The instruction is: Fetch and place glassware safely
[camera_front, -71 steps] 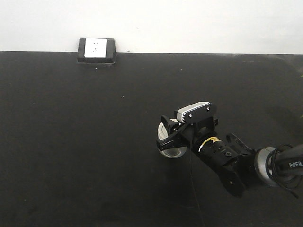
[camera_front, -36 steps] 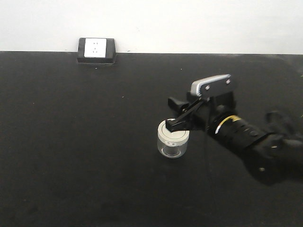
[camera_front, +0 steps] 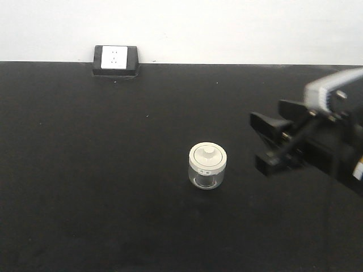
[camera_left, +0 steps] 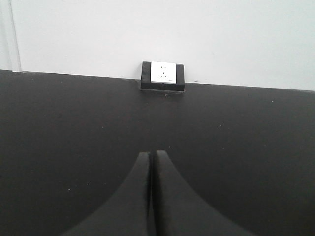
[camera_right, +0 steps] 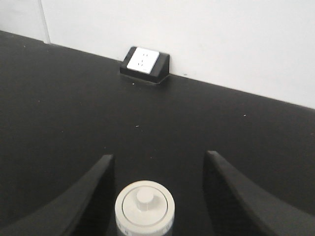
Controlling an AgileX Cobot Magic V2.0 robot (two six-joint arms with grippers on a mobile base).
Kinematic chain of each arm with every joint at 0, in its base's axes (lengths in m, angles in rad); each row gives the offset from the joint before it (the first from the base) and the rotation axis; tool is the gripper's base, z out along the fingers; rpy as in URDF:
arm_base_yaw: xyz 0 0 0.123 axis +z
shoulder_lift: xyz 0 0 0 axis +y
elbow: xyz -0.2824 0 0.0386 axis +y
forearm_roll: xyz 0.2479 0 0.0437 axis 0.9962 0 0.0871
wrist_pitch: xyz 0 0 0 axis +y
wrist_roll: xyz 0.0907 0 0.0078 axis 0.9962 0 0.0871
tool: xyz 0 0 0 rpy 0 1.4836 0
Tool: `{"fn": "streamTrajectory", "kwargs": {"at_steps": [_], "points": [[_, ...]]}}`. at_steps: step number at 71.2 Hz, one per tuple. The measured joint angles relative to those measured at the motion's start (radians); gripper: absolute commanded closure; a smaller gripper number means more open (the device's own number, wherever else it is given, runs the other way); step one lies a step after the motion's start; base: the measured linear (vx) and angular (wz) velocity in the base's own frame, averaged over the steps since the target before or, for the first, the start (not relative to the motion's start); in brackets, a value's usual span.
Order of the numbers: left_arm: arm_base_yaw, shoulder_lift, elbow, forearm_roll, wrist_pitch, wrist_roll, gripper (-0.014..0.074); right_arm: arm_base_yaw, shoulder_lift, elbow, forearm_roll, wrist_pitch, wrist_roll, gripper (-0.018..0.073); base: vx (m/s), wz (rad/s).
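Note:
The glassware, a small clear jar (camera_front: 207,166) with an off-white knobbed lid, stands upright on the black table (camera_front: 102,187), free of any grip. My right gripper (camera_front: 258,141) is open, off to the jar's right and apart from it. In the right wrist view the jar (camera_right: 145,206) shows low in the frame between the spread fingers of the right gripper (camera_right: 158,156), untouched by either finger. My left gripper (camera_left: 150,154) is shut with nothing in it, over bare table; it is out of the front view.
A black box with a white socket face (camera_front: 115,60) sits at the table's back edge against the white wall; it also appears ahead of the left wrist (camera_left: 163,76) and the right wrist (camera_right: 145,64).
My right gripper has opened, let go of the jar and drawn back to the right and upward. The jar stays upright where it was set down.

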Motion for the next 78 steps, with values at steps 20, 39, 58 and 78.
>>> {"fn": "streamTrajectory", "kwargs": {"at_steps": [20,39,58,78], "points": [[0.0,0.0,0.0,0.0,0.0,0.0,0.0603,0.0,-0.406,0.219,-0.009,0.065,0.002,0.0169,0.0,0.0],[0.0,0.0,0.0,0.0,0.0,0.0,0.0603,0.0,-0.786,0.255,0.021,0.312,0.005,0.0169,0.0,0.0],[0.0,0.0,0.0,0.0,0.0,0.0,0.0603,0.0,-0.95,0.256,0.012,0.462,-0.015,0.0214,0.0,0.0],[0.0,0.0,0.0,0.0,0.0,0.0,0.0603,0.0,-0.953,0.256,0.01,0.491,-0.018,0.0367,0.0,0.0]]}}
